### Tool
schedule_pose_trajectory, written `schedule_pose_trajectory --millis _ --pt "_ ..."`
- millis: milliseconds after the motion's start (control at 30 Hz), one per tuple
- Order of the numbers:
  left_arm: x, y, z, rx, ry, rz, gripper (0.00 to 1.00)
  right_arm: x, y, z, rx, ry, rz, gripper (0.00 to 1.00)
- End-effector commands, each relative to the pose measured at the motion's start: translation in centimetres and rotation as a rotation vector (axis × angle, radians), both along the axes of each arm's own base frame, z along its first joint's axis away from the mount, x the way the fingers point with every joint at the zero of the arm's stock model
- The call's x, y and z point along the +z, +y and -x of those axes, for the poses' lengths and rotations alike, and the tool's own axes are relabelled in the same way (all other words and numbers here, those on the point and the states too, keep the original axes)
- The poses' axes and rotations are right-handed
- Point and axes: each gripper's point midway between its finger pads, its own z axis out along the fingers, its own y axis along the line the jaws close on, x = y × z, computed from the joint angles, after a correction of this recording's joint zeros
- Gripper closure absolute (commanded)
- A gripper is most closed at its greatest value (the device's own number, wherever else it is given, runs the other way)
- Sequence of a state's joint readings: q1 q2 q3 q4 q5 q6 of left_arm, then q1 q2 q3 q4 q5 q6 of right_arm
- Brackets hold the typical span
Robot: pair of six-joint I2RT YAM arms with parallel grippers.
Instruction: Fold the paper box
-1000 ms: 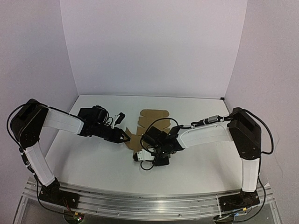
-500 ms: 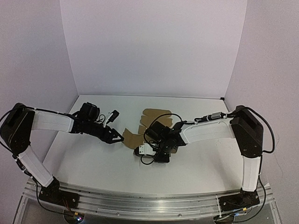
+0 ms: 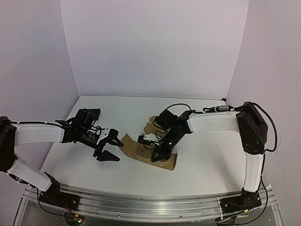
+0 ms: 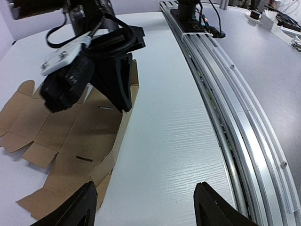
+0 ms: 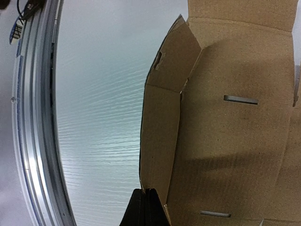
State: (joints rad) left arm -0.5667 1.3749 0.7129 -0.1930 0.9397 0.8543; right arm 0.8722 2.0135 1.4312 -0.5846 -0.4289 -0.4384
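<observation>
While the paper box (image 3: 134,147) lies as a mostly flat brown die-cut sheet on the white table (image 3: 94,174) between the two arms, the right gripper (image 3: 159,155) stands on its near part, pointing down. Seen from the right wrist, its fingers (image 5: 136,212) are pressed together at the lower corner of a side flap (image 5: 160,136) that stands up from the sheet. Whether cardboard is caught between them cannot be told (the tips and the flap's edge meet at the very bottom of that view). Two narrow slots (image 5: 240,99) show in the panel beside the flap. The left gripper (image 3: 109,149) hangs just off the sheet's left edge, its jaws spread wide with nothing between them. From the left wrist, its two fingers (image 4: 77,207) frame bare table. The sheet's near corner lies close beside the left-hand finger, and the right gripper's black body comes down on the cardboard farther off. An aluminium rail (image 4: 235,94) runs along the table's edge.
</observation>
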Motion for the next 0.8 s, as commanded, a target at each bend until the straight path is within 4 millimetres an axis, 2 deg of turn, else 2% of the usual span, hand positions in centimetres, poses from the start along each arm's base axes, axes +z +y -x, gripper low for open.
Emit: schedule_pose_trajectory --millis 0,100,233,333,467,667,767 --pt "0.0 -3.0 -0.1 -0.098 -0.061 -0.008 0.28 0.6 1.1 1.7 0.010 0.149 -0.045 1.00" --pt "-0.4 -4.9 -0.4 -0.116 -0.079 -0.002 0.31 0.0 1.0 1.4 0.024 0.118 -0.029 1.00" --pt "-1.9 -6.7 -1.2 -0.109 -0.069 -0.036 0.34 -0.3 0.9 1.0 0.042 0.084 -0.025 1.00" --pt "-3.9 -7.2 -1.3 -0.111 -0.058 -0.084 0.39 -0.2 1.0 1.0 0.056 0.076 -0.034 1.00" --pt "-5.5 -7.9 -2.4 -0.091 -0.064 -0.124 0.49 -0.1 1.2 1.1 0.076 0.073 -0.049 0.98" --pt "-6.4 -8.4 -2.5 -0.109 -0.100 -0.132 0.60 0.4 1.3 0.8 0.088 0.036 -0.067 0.94" --pt "-6.9 -8.6 -2.0 -0.123 -0.092 -0.146 0.67 0.7 1.3 0.5 0.075 0.017 -0.073 0.90"
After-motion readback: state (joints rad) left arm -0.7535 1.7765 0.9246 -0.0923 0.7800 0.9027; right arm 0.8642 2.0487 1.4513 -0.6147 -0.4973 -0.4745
